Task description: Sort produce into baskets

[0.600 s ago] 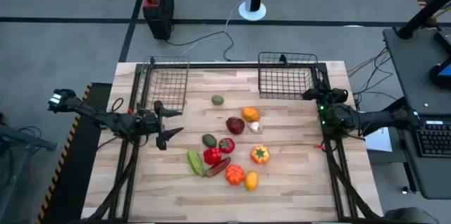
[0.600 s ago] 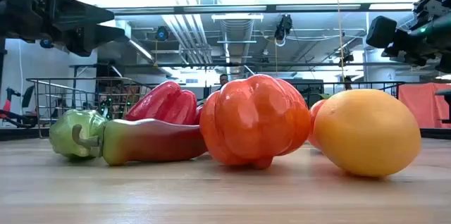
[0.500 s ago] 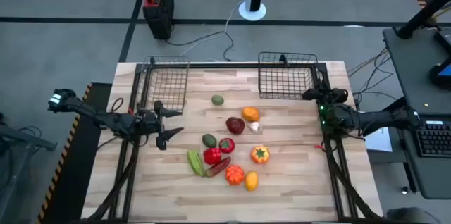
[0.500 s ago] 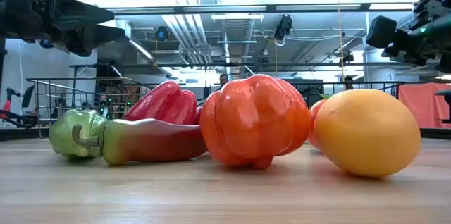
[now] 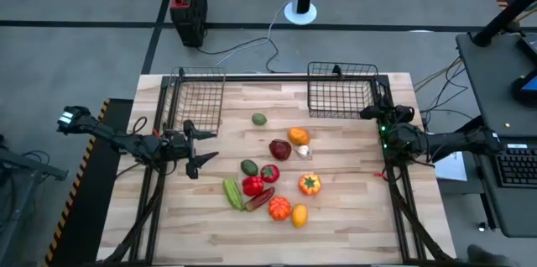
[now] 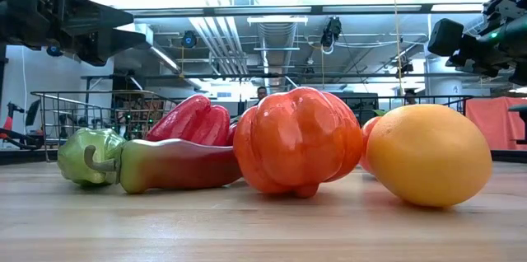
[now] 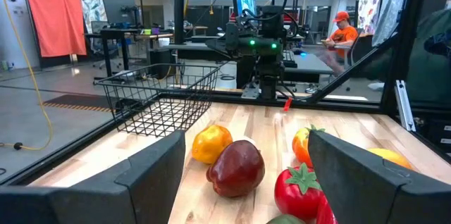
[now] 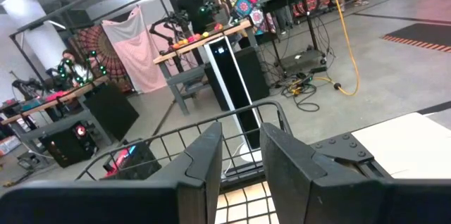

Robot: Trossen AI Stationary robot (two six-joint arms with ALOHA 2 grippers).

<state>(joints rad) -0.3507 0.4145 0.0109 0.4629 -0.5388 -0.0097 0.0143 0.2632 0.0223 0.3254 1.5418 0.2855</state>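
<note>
The produce lies in a loose cluster at mid-table: a green piece (image 5: 259,119), an orange one (image 5: 298,136), a tiny white one (image 5: 303,152), a dark maroon one (image 5: 280,149), a red pepper (image 5: 253,186), an orange ribbed piece (image 6: 296,140) and a yellow lemon (image 6: 428,155). Two black wire baskets stand at the far edge, one left (image 5: 197,99) and one right (image 5: 341,91). My left gripper (image 5: 200,144) hovers open above the table's left side, pointing at the cluster. My right gripper (image 5: 369,114) waits by the right basket's near corner, its fingers (image 8: 204,160) a narrow gap apart and holding nothing.
A black box with a red top (image 5: 188,2) and a white pole base (image 5: 300,11) stand on the floor beyond the table. Black frame rails run along the table's left and right edges. Bare wood lies near the front edge (image 5: 277,246). People show in the room behind.
</note>
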